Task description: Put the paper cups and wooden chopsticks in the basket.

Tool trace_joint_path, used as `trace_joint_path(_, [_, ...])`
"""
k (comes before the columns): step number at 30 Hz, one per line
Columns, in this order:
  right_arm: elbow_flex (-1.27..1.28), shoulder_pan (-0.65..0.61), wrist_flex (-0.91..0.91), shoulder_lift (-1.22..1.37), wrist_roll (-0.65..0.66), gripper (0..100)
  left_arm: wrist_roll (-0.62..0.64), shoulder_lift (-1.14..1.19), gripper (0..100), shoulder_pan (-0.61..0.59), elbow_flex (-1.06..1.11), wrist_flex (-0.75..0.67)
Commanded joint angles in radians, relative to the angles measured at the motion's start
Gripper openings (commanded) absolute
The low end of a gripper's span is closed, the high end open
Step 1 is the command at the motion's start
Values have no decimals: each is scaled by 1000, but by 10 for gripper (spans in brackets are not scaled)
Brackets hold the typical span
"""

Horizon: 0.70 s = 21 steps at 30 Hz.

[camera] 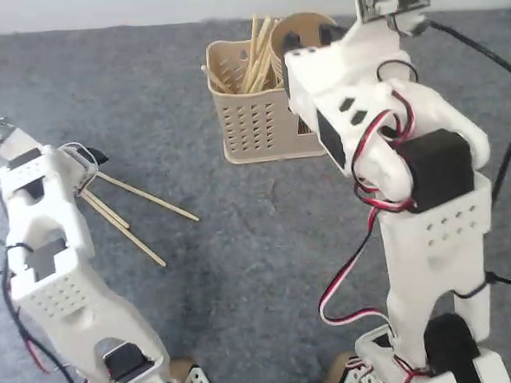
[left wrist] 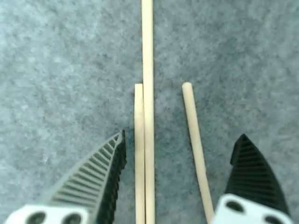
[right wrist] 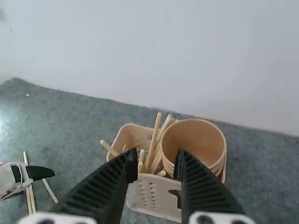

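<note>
Three wooden chopsticks (camera: 143, 197) lie loose on the grey carpet at the left. My left gripper (camera: 91, 165) is low over their far parts. In the left wrist view it (left wrist: 182, 135) is open, with all three chopsticks (left wrist: 147, 70) lying between its fingers (left wrist: 105, 172). The beige basket (camera: 256, 126) stands at the back centre and holds several chopsticks (camera: 260, 57) and stacked paper cups (camera: 306, 22). My right gripper (right wrist: 156, 153) hangs above the basket (right wrist: 154, 196), narrowly open with nothing between its fingers, in front of the cups (right wrist: 194, 140).
Grey carpet covers the table, with bare room between the loose chopsticks and the basket. The right arm's white body (camera: 412, 191) rises at the right front. A pale wall (right wrist: 149, 46) stands behind the basket.
</note>
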Motion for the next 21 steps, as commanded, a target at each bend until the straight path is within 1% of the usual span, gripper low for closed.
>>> trace_joint_path(1, [-48, 1, 74, -56, -14, 141, 8, 6, 330, 21, -73, 84])
trace_joint_path(5, [-48, 1, 140, -82, -14, 141, 5, 63, 250, 41, -134, 196])
trace_joint_path(9, [-48, 1, 202, -117, -14, 140, 5, 129, 165, 41, -219, 279])
trace_joint_path(13, [-48, 1, 260, -156, -14, 140, 3, 184, 26, 41, -289, 339])
trace_joint_path(14, [-48, 1, 272, -168, -14, 140, 3, 192, 12, 41, -298, 348])
trace_joint_path(21, [-46, -4, 334, -242, -14, 140, 3, 198, 12, 43, -308, 354])
